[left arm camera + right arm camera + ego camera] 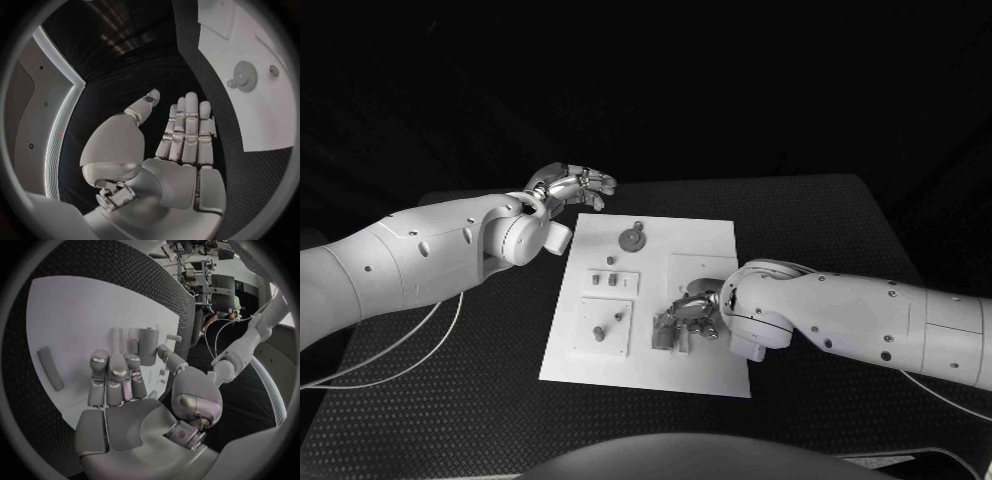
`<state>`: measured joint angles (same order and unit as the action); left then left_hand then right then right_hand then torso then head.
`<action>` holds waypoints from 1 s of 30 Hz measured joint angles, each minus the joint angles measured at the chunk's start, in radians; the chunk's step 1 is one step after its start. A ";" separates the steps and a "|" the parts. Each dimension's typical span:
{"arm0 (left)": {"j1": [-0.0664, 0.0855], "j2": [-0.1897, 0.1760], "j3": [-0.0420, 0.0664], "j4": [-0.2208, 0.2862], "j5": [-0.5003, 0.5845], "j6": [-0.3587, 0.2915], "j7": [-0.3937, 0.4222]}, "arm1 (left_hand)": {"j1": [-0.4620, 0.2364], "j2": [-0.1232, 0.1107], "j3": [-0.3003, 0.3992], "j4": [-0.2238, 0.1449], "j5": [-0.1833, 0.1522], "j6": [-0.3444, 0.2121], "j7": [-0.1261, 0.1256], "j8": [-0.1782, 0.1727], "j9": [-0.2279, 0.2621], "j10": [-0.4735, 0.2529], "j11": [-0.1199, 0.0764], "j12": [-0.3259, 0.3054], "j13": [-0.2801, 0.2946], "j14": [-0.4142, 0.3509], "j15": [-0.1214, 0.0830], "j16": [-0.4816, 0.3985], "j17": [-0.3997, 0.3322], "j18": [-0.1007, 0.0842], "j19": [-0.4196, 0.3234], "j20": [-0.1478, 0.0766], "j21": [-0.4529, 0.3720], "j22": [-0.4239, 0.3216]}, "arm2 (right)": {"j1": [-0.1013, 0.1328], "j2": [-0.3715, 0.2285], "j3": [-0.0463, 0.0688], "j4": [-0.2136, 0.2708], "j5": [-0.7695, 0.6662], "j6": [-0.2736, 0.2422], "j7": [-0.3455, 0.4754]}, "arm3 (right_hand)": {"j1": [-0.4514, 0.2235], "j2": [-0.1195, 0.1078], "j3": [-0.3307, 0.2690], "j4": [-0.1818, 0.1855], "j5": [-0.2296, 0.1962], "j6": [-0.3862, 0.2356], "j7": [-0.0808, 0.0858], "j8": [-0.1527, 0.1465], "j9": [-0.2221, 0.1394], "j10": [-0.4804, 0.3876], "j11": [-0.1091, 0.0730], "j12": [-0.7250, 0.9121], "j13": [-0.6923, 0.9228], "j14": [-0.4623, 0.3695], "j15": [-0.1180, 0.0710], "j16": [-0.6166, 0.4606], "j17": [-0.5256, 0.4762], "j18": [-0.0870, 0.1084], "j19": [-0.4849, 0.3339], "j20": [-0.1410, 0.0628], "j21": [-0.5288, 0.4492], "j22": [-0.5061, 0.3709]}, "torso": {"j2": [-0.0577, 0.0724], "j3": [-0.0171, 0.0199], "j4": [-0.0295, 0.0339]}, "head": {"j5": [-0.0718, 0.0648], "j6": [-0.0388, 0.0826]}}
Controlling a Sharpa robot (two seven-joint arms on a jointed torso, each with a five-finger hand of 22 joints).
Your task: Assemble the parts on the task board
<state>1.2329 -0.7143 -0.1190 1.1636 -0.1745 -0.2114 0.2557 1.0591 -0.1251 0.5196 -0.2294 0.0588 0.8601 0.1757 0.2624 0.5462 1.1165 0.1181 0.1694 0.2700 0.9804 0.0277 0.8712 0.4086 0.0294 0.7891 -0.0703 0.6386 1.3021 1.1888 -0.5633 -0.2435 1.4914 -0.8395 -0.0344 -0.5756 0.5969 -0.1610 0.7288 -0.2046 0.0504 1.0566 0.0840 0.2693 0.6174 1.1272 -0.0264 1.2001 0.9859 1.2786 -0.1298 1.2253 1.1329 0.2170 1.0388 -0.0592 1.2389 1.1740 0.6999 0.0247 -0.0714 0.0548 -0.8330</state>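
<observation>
Head view: task board [708, 245] sits mid-desk [848, 225], long axis running near-far, slightly rotated. Wide bare desk strips on both sides of the board and a band beyond its far edge; near edge of the board stops short of the desk's near edge.

Left hand [574, 186] hovers off the board's far-left corner, over the desk, clear of the plate. Left wrist view: fingers [187, 127] straight and side by side, thumb apart, nothing held.

Right hand [687, 318] is over the near-right part of the board, fingers down among the parts. Right wrist view: fingers [112, 375] extended together toward an upright grey cylinder [148, 345]; can't tell if they touch or hold it.

Counts, head view: one board, two hands. One gear-like disc [632, 239] lies flat at the far middle of the board, with a small peg [639, 224] just beyond it. Two raised square blocks on the left half: far block [615, 281] with two small pegs, near block [604, 324] with two.

Parts read grey, board white and flat. A grey bar [50, 367] lies on the board in the right wrist view.
</observation>
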 measured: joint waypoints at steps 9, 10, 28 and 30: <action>0.000 0.000 0.000 0.000 0.000 0.000 -0.001 | 0.000 0.000 -0.002 0.002 0.000 0.000 0.000 0.000 -0.001 0.000 0.000 0.000 0.000 0.000 0.000 0.000 0.000 -0.001 -0.001 0.001 0.000 0.001 | -0.001 -0.002 0.001 -0.001 -0.004 0.008 0.011 | -0.048 -0.022 -0.110 -0.041 0.000 -0.020 0.006 -0.010 0.000 -0.021 0.003 -0.004 0.008 -0.015 0.007 -0.004 0.000 0.000 -0.023 -0.002 0.000 -0.006 | 0.000 -0.0004 -0.0013 | 0.004 -0.002; 0.000 0.000 0.000 0.000 0.000 0.000 -0.001 | 0.000 0.000 -0.002 0.002 0.000 0.000 0.000 0.000 -0.001 0.000 0.000 0.000 0.000 0.000 0.000 0.000 0.000 -0.001 -0.001 0.001 0.000 0.001 | -0.001 -0.003 0.001 0.000 -0.005 0.008 0.012 | -0.048 -0.022 -0.115 -0.047 0.000 -0.020 0.006 -0.010 0.000 -0.023 0.005 -0.008 0.008 -0.016 0.008 -0.004 0.000 0.000 -0.027 -0.002 0.000 -0.007 | 0.000 -0.0004 -0.0013 | 0.004 -0.002; 0.000 -0.001 0.000 -0.005 0.000 0.001 -0.002 | 0.000 0.000 -0.002 0.002 0.000 0.000 0.000 0.000 -0.001 0.000 0.000 0.000 -0.001 -0.003 0.003 0.000 0.001 -0.007 -0.001 0.001 -0.004 0.002 | -0.010 -0.134 0.020 0.078 -0.032 -0.021 0.092 | 0.009 -0.005 -0.117 -0.074 0.000 -0.021 0.000 -0.010 0.009 -0.016 -0.003 -0.009 0.010 -0.013 0.005 -0.004 -0.002 0.000 -0.021 -0.007 0.000 -0.016 | -0.001 0.0002 -0.0009 | 0.001 0.005; 0.000 -0.004 0.000 -0.006 0.000 0.001 -0.002 | 0.000 0.000 -0.002 0.002 0.000 0.000 0.000 0.000 -0.001 0.000 0.000 0.000 -0.001 -0.003 0.003 0.000 0.001 -0.007 -0.001 0.001 -0.004 0.002 | 0.002 -0.164 0.032 0.097 -0.031 -0.023 0.104 | 0.022 -0.004 -0.117 -0.074 0.000 -0.018 -0.003 -0.006 0.011 -0.011 -0.001 -0.009 0.012 -0.012 0.004 -0.004 -0.002 0.000 -0.021 -0.007 0.000 -0.017 | -0.001 0.0007 -0.0016 | 0.000 0.007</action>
<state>1.2328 -0.7187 -0.1190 1.1577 -0.1745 -0.2109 0.2540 1.0591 -0.1250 0.5172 -0.2270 0.0588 0.8602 0.1758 0.2624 0.5455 1.1166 0.1178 0.1694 0.2693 0.9772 0.0309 0.8712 0.4093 0.0225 0.7880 -0.0693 0.6349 1.3038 1.1908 -0.7270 -0.2116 1.5885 -0.8701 -0.0571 -0.4714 0.6184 -0.1649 0.6115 -0.2789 0.0504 1.0383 0.0805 0.2633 0.6283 1.1163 -0.0277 1.1915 0.9982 1.2668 -0.1257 1.2217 1.1304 0.2171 1.0180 -0.0667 1.2388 1.1573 0.6990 0.0254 -0.0731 0.0547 -0.8263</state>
